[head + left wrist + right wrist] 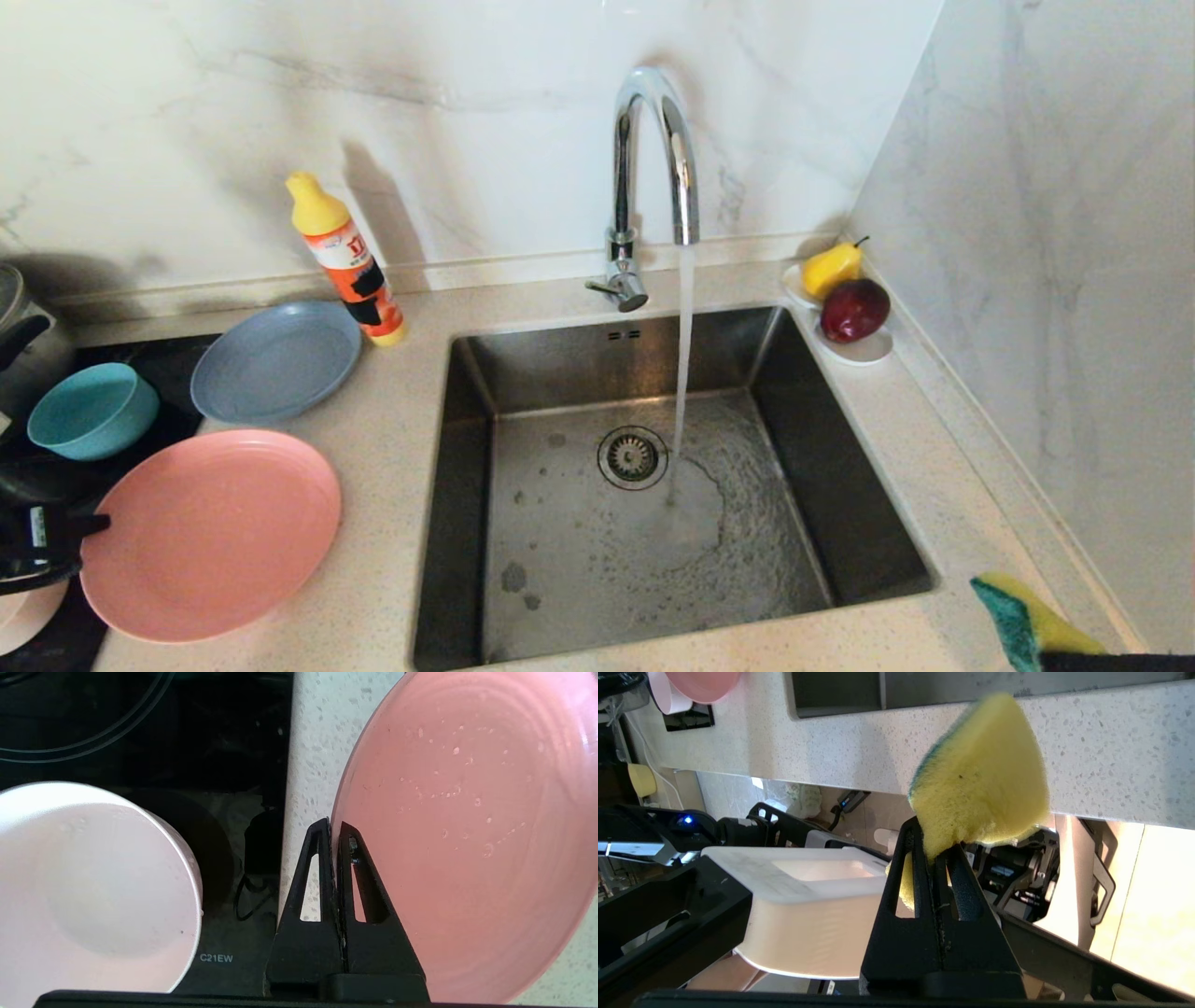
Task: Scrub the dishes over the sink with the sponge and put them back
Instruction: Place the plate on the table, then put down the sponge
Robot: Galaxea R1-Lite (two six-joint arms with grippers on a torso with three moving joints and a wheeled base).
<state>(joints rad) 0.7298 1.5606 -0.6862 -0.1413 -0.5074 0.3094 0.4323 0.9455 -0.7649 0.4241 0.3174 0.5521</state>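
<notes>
Right now the left gripper point(335, 828) is pinching the rim of the salmon-pink plate point(210, 534), its two fingers pressed together on the plate's edge at the left end of the worktop point(392, 523), beside the dark hob point(140, 742). Just next to it the pale pink-white bowl point(93, 886) is sitting on the hob's front part. Further back, the teal bowl point(91, 411) is resting on the hob, and the grey-blue plate point(276, 359) is lying near the worktop's back edge, beside an orange bottle point(347, 261). Water is running from the tap point(653, 159) into the sink point(635, 523), close by the drain. At the worktop's front right corner the right gripper point(934, 851) is clamping the sponge point(980, 779), held off the front edge. A saucer point(864, 347) with two fruits is sitting at the sink's back right corner.
</notes>
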